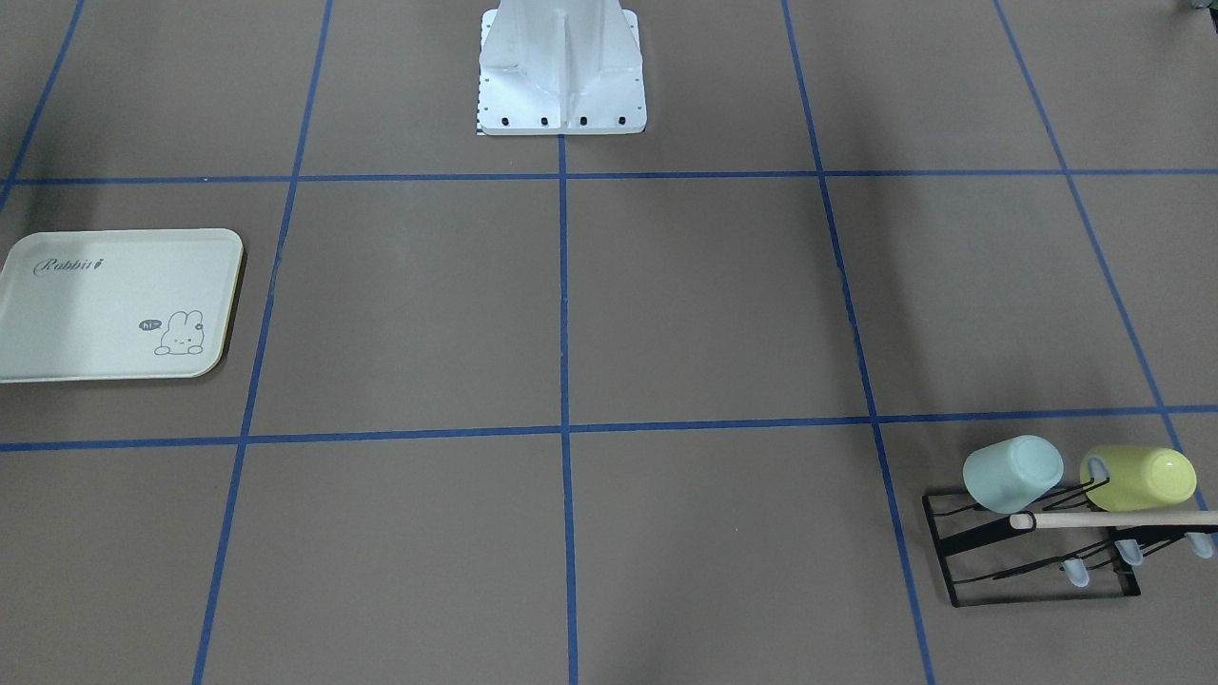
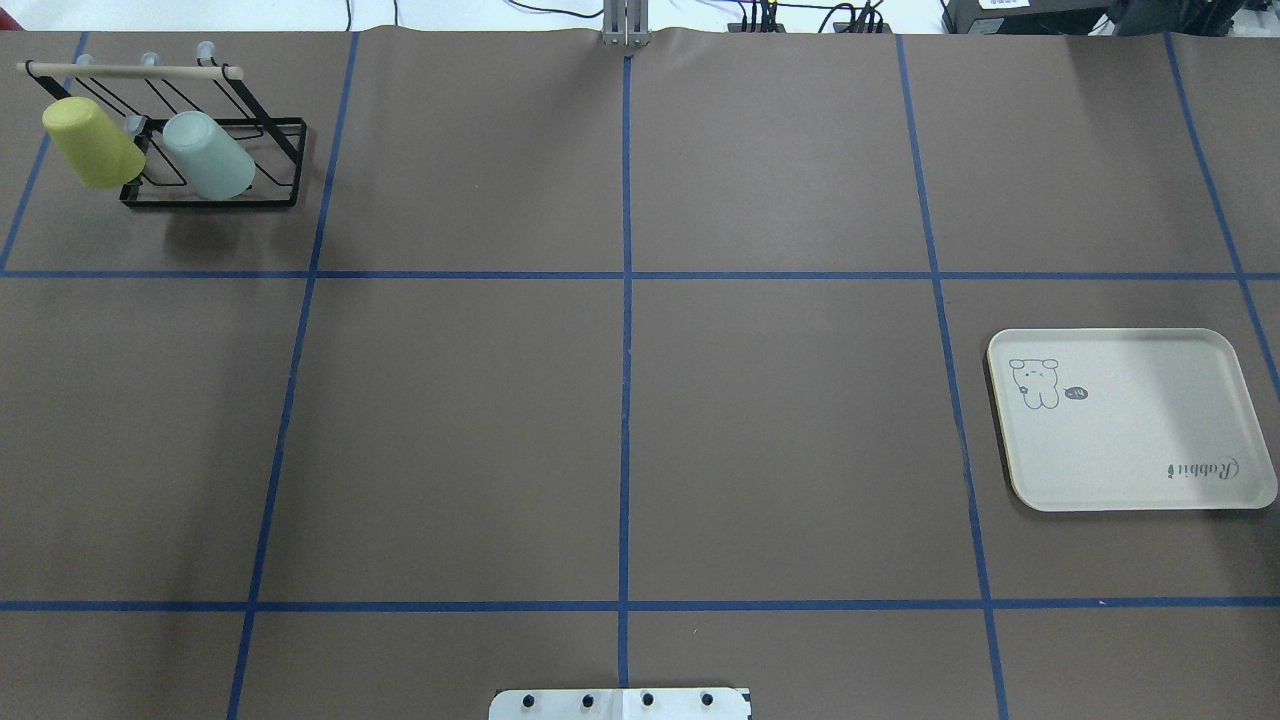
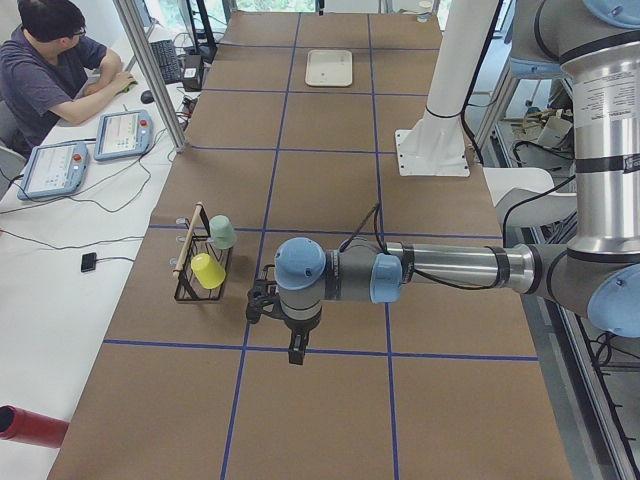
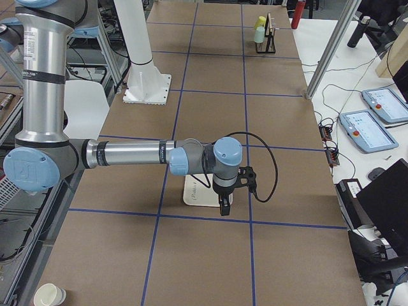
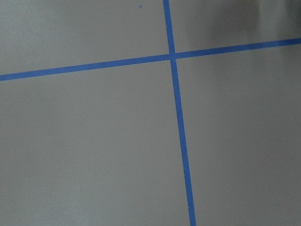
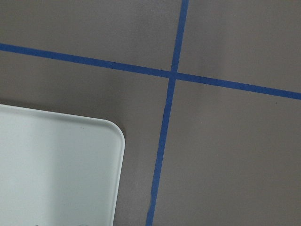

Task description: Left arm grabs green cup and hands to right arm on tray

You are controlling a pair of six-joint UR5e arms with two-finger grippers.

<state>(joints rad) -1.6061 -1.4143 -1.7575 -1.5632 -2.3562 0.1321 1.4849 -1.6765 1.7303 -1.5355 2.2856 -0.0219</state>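
Observation:
The pale mint-green cup (image 2: 207, 155) hangs upside down on a black wire rack (image 2: 283, 161) at the table's far left; it also shows in the front view (image 1: 1012, 473). The cream tray (image 2: 1130, 430) lies flat and bare on the right, and its corner shows in the right wrist view (image 6: 56, 169). The left gripper (image 3: 297, 350) shows only in the exterior left view, hovering above the table near the rack; I cannot tell whether it is open or shut. The right gripper (image 4: 223, 209) shows only in the exterior right view, above the tray's edge (image 4: 193, 196); its state is unclear too.
A yellow-green cup (image 2: 92, 143) hangs on the same rack beside the mint cup, under a wooden bar (image 2: 130, 70). The robot's white base (image 1: 561, 71) stands at mid-table. A seated operator (image 3: 50, 65) and control pendants are off the table's side.

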